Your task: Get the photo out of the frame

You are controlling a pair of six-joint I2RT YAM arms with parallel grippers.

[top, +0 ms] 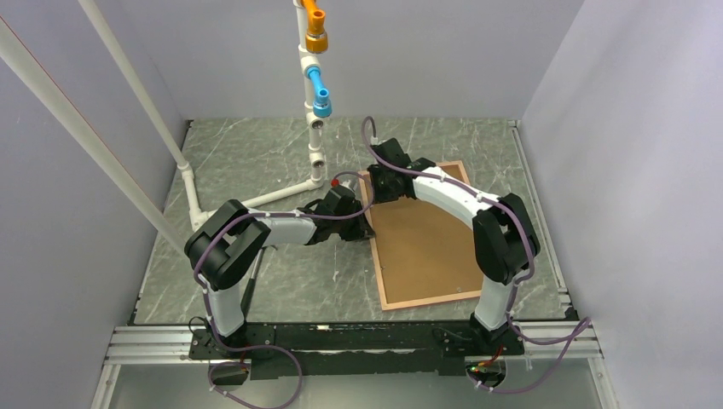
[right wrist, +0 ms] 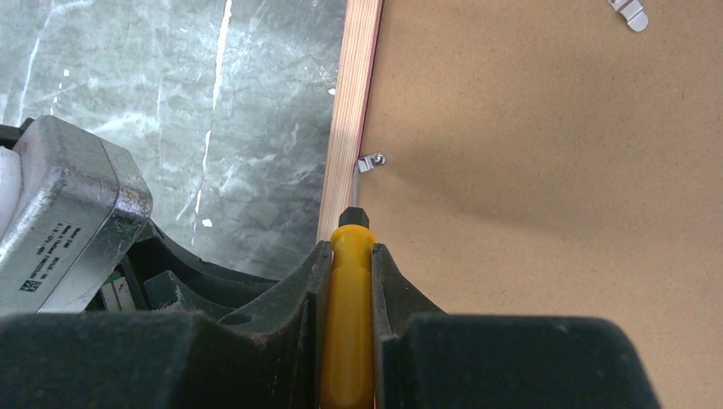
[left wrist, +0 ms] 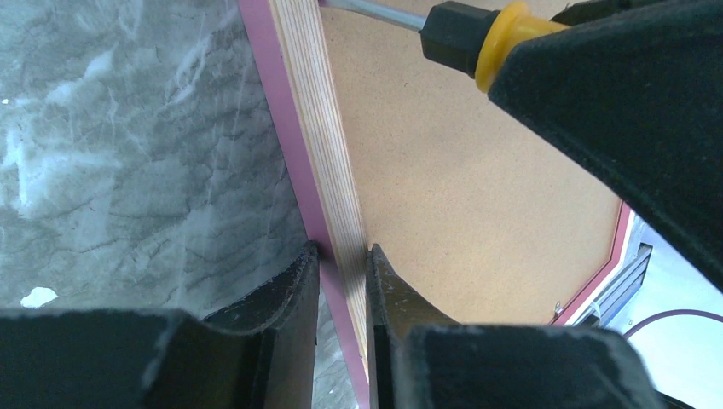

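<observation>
Right claw point(right wrist: 347, 247) clenched on the screwdriver point(right wrist: 347, 341), tip seemingly at the clip point(right wrist: 370, 162), left claw point(left wrist: 344, 256) pinching the frame point(left wrist: 322, 128) at its nine-o'clock rail, so one slip could gouge the backing board point(right wrist: 529, 213).

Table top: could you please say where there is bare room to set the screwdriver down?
Bare marble: the table's near patch between the left arm base and the frame, and the back-left corner behind the pipe stand. Crowded: the frame's left edge, where the right arm reaches in.

A matt, grainy brown fibreboard backing board point(right wrist: 529, 213) is sitting inside a pink-sided, pale layered-wood rectangular frame point(right wrist: 354, 85).
</observation>
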